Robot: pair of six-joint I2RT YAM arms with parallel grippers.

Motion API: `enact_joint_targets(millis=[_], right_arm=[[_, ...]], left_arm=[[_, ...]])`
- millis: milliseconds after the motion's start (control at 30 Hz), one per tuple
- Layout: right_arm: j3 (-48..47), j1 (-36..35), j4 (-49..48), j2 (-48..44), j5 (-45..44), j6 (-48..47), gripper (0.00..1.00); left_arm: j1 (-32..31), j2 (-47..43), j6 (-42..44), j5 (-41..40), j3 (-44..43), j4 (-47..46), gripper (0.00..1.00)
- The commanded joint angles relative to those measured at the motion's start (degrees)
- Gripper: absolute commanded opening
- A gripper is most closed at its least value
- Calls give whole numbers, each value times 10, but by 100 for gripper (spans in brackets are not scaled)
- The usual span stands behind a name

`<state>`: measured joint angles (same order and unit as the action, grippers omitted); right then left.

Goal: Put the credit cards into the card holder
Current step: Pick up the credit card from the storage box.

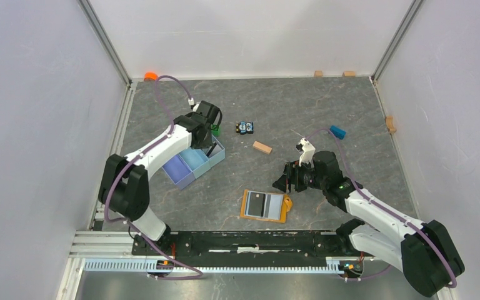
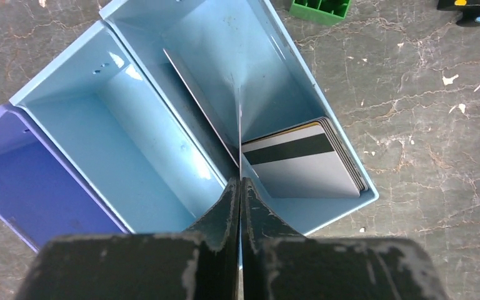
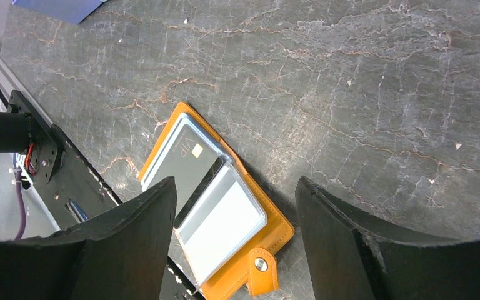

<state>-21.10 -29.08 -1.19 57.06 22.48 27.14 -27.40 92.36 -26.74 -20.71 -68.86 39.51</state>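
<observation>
Open room above card holder (image 3: 274,232); tray (image 2: 315,94) walls perhaps tight around credit cards (image 2: 306,165)

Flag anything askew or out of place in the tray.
One credit card stands on edge in the light blue tray's end compartment, pinched by the shut left gripper, while the stack beside it lies flat. Nothing looks spilled or damaged.

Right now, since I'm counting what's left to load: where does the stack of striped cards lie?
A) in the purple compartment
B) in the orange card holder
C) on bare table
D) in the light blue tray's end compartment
D: the left wrist view shows the credit cards stacked flat in the end compartment of the light blue tray.
</observation>
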Motion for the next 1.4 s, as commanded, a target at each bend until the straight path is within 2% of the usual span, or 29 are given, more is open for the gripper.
enact_joint_targets(millis=[0, 467, 567, 667, 800, 867, 967, 1100, 1367], right_arm=[[3, 3, -25, -11, 7, 3, 74], [5, 3, -22, -15, 0, 3, 74], [5, 3, -22, -14, 1, 4, 74], [6, 3, -21, -16, -1, 3, 74], [7, 3, -21, -17, -2, 3, 74], [7, 3, -20, -19, -3, 4, 74], [6, 3, -21, -20, -6, 5, 74], [5, 3, -21, -20, -6, 4, 74], [2, 3, -22, -19, -9, 4, 74]], left_arm=[[-1, 29, 20, -42, -14, 30, 2], [-1, 86, 10, -51, -39, 54, 3], [-1, 92, 7, -50, -41, 56, 6], [-1, 100, 4, -54, -44, 61, 13], [-1, 112, 4, -63, -51, 70, 14], [-1, 111, 5, -66, -51, 70, 11], [-1, 106, 4, -72, -51, 70, 3], [-1, 91, -3, -86, -54, 69, 2], [-2, -11, -11, -73, -45, 51, 2]])
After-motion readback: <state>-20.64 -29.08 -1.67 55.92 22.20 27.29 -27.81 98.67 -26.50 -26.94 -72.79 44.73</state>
